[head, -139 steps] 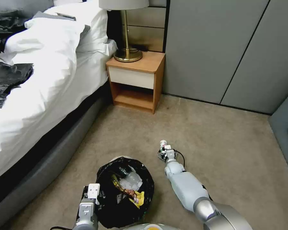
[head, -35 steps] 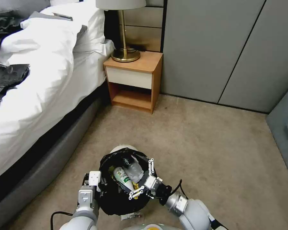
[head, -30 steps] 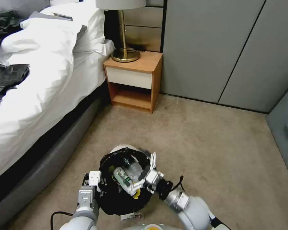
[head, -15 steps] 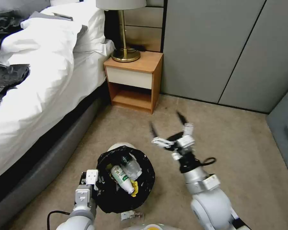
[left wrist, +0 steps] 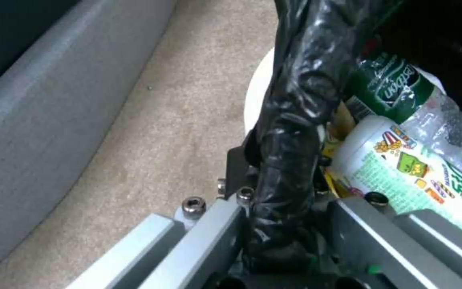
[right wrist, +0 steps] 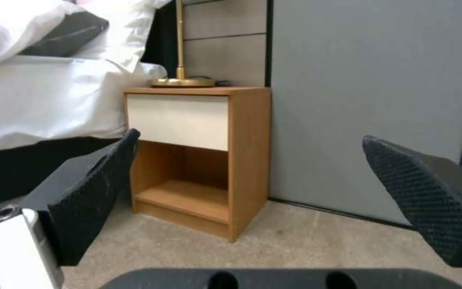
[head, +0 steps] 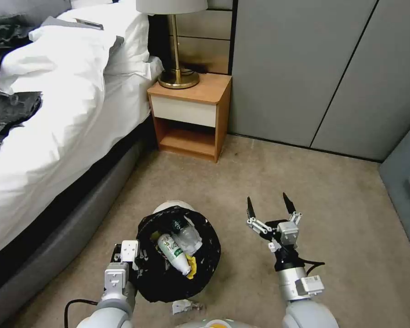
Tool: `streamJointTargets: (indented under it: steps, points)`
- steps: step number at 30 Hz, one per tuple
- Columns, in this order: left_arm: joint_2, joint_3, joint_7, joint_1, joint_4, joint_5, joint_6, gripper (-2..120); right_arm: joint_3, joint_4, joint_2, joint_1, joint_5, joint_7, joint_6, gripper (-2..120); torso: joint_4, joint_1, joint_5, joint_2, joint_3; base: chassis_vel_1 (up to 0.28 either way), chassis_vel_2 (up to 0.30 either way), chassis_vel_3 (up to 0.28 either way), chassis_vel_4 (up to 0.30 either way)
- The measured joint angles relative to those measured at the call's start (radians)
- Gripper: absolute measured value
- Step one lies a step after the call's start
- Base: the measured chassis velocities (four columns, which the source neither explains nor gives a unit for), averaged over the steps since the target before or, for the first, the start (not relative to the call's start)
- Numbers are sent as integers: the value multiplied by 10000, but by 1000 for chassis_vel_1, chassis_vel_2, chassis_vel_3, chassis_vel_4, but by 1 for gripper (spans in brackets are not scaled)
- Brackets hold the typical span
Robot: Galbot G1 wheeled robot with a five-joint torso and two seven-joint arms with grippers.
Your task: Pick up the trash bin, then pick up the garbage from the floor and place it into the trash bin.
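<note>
Item: trash bin (head: 177, 255), lower centre of the head view; white tub, crinkled black liner over the rim. Contents: green-and-white-labelled bottle (head: 174, 254), clear bottle, yellow wrapper.
Left gripper (head: 134, 266), lower left: clamped on the bin's rim and liner.
Right gripper (head: 271, 214), lower right of centre: fingers spread wide, empty, raised above bare carpet.
Stray scrap (head: 183, 306), bottom edge, just below the bin.
Handling note: probably keep the bin level and steady; approach the scrap from above with jaws wide.
</note>
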Motion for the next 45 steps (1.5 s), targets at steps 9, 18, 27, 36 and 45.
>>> streamJointTargets:
  steps: [9, 18, 27, 36, 45]
  points:
    - [-31, -12, -17, 37, -70, 29, 33, 0, -28, -127, -75, 258, 24, -38, 239, 100, 0, 0, 0, 0, 0, 18, 19, 16, 17]
    - [-67, -45, -34, 142, -143, 70, 35, 0, -77, -265, -86, 396, 36, -72, 193, 100, 0, 0, -1, -1, 1, 62, 74, 76, 76]
    - [-81, -54, -50, 178, -190, 95, 51, 0, -97, -370, -99, 492, 21, -83, 150, 100, 1, 0, 0, -3, 0, 113, 109, 112, 119]
    - [-74, 19, -66, 317, -194, 159, 126, 0, -110, -376, -185, 563, -32, -111, 97, 100, 0, 1, 0, -3, 1, 133, 129, 123, 131]
    - [-69, 31, -97, 357, -200, 145, 104, 0, -141, -394, -191, 579, -77, -222, 98, 100, 3, 0, 0, -3, 1, 101, 104, 100, 94]
